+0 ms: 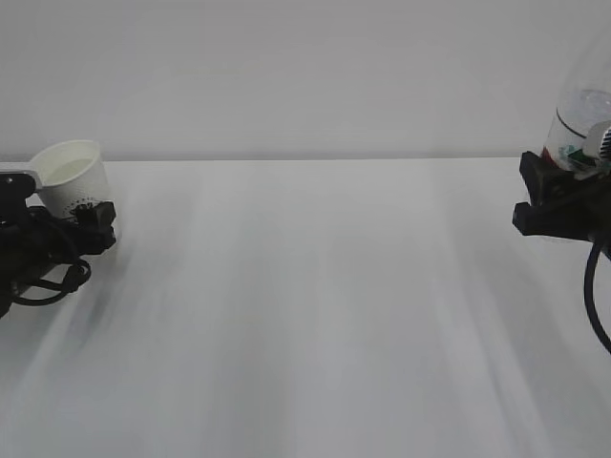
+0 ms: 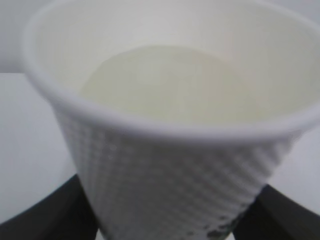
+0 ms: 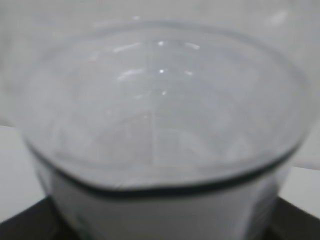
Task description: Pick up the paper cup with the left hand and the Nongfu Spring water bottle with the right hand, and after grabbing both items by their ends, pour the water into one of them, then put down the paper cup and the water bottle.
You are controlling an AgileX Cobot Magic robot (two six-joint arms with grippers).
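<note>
At the far left of the exterior view, the white dotted paper cup (image 1: 69, 177) is tilted, with my left gripper (image 1: 84, 216) shut on its lower end. The left wrist view looks into the paper cup (image 2: 170, 155); a pale yellowish level surface (image 2: 165, 85) inside looks like water. Black fingers (image 2: 42, 217) press on both sides of the cup. At the right edge, my right gripper (image 1: 561, 198) is shut on the clear Nongfu Spring water bottle (image 1: 580, 114), whose red-and-white label shows. The right wrist view is filled by the bottle (image 3: 160, 100); its neck is out of view.
The white table (image 1: 315, 305) stretches between the two arms, with a plain grey wall behind it. A black cable (image 1: 600, 296) hangs under the right arm, and looped cables (image 1: 48, 281) lie under the left arm.
</note>
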